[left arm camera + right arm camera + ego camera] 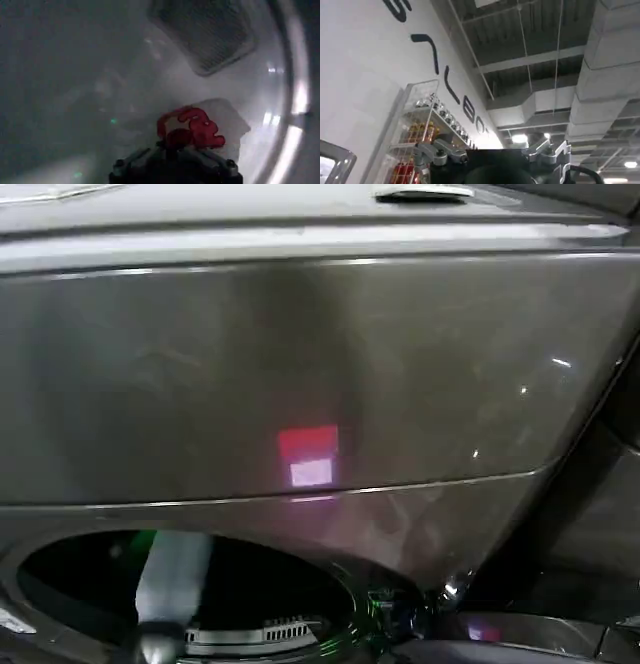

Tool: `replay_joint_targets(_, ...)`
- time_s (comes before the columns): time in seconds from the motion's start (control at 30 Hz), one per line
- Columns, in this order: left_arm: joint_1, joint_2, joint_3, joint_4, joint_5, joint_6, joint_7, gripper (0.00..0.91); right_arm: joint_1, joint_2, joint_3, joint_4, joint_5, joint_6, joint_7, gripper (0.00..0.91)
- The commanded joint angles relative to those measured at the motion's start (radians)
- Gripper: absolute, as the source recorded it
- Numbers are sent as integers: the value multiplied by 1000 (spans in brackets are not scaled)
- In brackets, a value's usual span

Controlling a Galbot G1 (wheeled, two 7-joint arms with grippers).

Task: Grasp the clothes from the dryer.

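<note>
Left wrist: clothes (202, 125) inside dryer (300, 364)

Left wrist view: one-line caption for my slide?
Left gripper inside the dryer drum, right at the clothes.

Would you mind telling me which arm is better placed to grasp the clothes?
The left. Its gripper is inside the dryer drum, right at the clothes. The right gripper points up at the ceiling, away from the dryer.
</note>
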Motion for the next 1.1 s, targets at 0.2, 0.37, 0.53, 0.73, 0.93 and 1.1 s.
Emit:
replay_joint_targets(0.2,94,-67,-55,-125,26,-30,-215,0,-4,-3,17,-19,23,27,10,907)
replay_joint_targets(0.37,83,-69,-52,-118,36,-30,-204,0,-3,0,20,-23,23,30,11,907)
replay_joint_targets(0.53,83,-66,-48,-119,39,-29,-193,0,0,1,19,-23,22,29,6,907)
replay_joint_targets(0.73,86,-64,-47,-123,42,-25,-191,0,1,1,25,-22,14,22,-9,907)
replay_joint_targets(0.93,93,-48,-41,-134,33,-22,-179,0,-3,1,29,-18,14,16,-14,907)
replay_joint_targets(1.1,87,-40,-38,-134,26,-21,-173,0,-7,2,34,-18,15,15,-16,907)
